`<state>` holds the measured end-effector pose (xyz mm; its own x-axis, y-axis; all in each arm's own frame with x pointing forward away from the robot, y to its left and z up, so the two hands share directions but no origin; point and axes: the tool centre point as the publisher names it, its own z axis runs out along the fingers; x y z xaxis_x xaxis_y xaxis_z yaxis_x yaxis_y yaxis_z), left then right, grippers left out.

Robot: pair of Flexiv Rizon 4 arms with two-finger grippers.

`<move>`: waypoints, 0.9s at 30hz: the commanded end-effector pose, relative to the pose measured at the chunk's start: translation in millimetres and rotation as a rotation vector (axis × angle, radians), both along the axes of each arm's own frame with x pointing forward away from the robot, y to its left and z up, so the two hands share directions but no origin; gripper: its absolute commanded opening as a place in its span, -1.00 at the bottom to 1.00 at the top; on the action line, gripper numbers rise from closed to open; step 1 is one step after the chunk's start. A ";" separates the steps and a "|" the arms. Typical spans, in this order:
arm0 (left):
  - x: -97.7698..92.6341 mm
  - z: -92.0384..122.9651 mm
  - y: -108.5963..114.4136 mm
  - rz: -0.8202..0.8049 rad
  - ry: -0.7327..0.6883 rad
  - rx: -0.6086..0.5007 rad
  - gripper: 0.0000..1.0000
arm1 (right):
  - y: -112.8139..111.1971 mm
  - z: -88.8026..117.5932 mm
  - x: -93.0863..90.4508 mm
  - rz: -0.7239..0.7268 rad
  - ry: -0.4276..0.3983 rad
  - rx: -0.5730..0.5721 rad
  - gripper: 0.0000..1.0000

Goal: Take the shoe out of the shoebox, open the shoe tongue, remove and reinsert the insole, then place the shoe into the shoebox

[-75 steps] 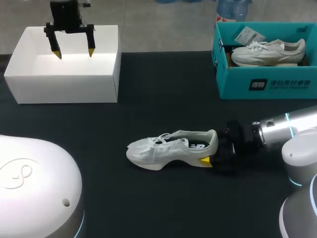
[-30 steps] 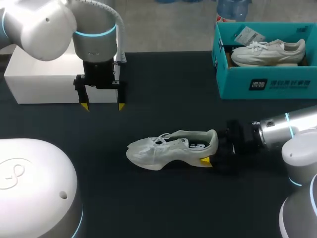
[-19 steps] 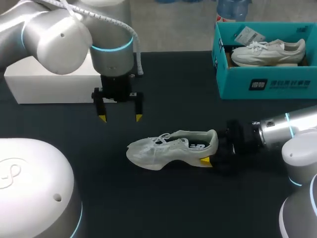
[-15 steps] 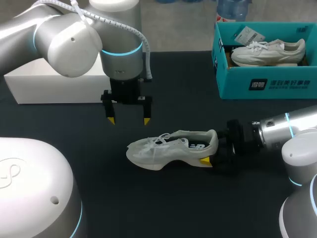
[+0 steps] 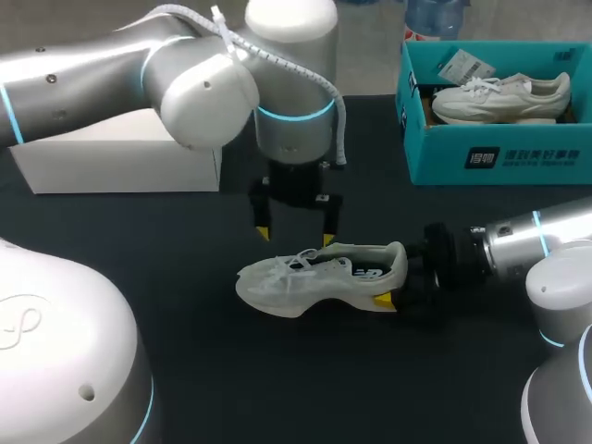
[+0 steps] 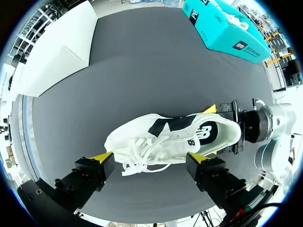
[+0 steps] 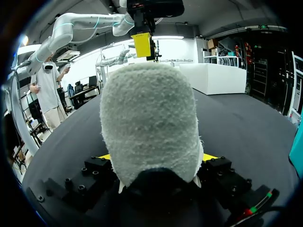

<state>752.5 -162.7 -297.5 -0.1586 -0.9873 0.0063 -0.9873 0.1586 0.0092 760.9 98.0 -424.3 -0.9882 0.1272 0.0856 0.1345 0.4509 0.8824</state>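
The white shoe (image 5: 314,277) stands upright near the middle of the table (image 5: 231,370). The right fingers (image 5: 382,299) pinch its heel (image 5: 395,259); the left fingers (image 5: 263,231) hang spread over the laces (image 5: 301,260).

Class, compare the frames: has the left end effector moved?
Yes. The left end effector left the white box and now hovers over the shoe.

Robotics lab — robot arms (image 5: 199,83) at black table (image 5: 370,148).
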 end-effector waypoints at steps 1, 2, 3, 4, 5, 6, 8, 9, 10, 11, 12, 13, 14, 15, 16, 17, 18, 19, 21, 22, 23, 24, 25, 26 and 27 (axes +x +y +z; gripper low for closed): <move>-1.9 -10.3 -36.4 -0.012 -0.007 0.032 1.00 | 1.3 0.4 0.2 0.000 0.001 -0.004 -1.00; -2.3 -11.3 -39.3 -0.014 -0.009 0.034 1.00 | 1.3 0.4 0.2 0.000 0.001 -0.004 -1.00; -2.8 -12.6 -42.9 -0.019 -0.009 0.036 1.00 | 1.3 0.4 0.2 0.000 0.001 -0.004 -1.00; -3.5 -14.8 -47.9 -0.032 -0.011 0.041 1.00 | 1.3 0.4 0.2 0.000 0.001 -0.004 -1.00; -3.9 -16.8 -51.0 -0.037 -0.012 0.048 1.00 | 1.3 0.4 0.2 0.000 0.001 -0.004 -1.00; -4.2 -19.0 -53.6 -0.041 -0.018 0.054 1.00 | 1.3 0.4 0.2 0.000 0.001 -0.004 -1.00; -4.5 -24.1 -58.2 -0.056 -0.024 0.059 1.00 | 1.3 0.4 0.2 0.000 0.001 -0.004 -1.00; -4.2 -26.7 -60.3 -0.063 -0.031 0.063 1.00 | 1.3 0.4 0.2 0.000 0.001 -0.004 -1.00; -3.9 -29.2 -62.3 -0.069 -0.033 0.063 1.00 | 1.3 0.4 0.2 0.000 0.001 -0.004 -1.00; -3.3 -31.9 -64.3 -0.072 -0.032 0.066 1.00 | 1.3 0.4 0.2 0.000 0.001 -0.004 -1.00; -2.8 -33.4 -65.4 -0.073 -0.036 0.072 1.00 | 1.3 0.4 0.2 0.000 0.001 -0.004 -1.00; -1.9 -36.5 -67.7 -0.076 -0.039 0.077 1.00 | 1.3 0.4 0.2 0.000 0.001 -0.004 -1.00; -0.9 -38.7 -68.9 -0.077 -0.038 0.078 1.00 | 1.3 0.4 0.2 0.000 0.001 -0.004 -1.00; 0.0 -40.8 -70.0 -0.078 -0.042 0.087 1.00 | 1.3 0.4 0.2 0.000 0.001 -0.004 -1.00; 0.6 -42.2 -70.4 -0.078 -0.043 0.090 1.00 | 1.3 0.4 0.2 0.000 0.001 -0.004 -1.00; 1.9 -45.4 -71.1 -0.079 -0.055 0.112 1.00 | 1.3 0.4 0.2 0.000 0.001 -0.004 -1.00; 3.0 -47.6 -71.1 -0.081 -0.057 0.120 1.00 | 1.3 0.4 0.2 0.000 0.001 -0.004 -1.00; 4.1 -50.0 -70.9 -0.083 -0.060 0.132 1.00 | 1.3 0.4 0.2 0.000 0.001 -0.004 -1.00; 5.8 -54.1 -69.8 -0.078 -0.070 0.152 1.00 | 1.3 0.4 0.2 0.000 0.001 -0.004 -1.00; 6.4 -55.6 -69.0 -0.079 -0.068 0.154 1.00 | 1.3 0.4 0.2 0.000 0.001 -0.004 -1.00; 7.0 -56.7 -67.9 -0.079 -0.073 0.164 1.00 | 1.3 0.4 0.2 0.000 0.001 -0.004 -1.00; 7.1 -57.9 -66.8 -0.078 -0.082 0.174 1.00 | 1.3 0.4 0.2 0.000 0.001 -0.004 -1.00; 7.1 -59.0 -65.7 -0.078 -0.091 0.187 1.00 | 1.3 0.4 0.2 0.000 0.001 -0.004 -1.00; 6.9 -60.2 -64.4 -0.077 -0.098 0.193 1.00 | 1.3 0.4 0.2 0.000 0.001 -0.004 -1.00; 6.9 -61.4 -63.0 -0.075 -0.103 0.203 1.00 | 1.3 0.4 0.2 0.000 0.001 -0.004 -1.00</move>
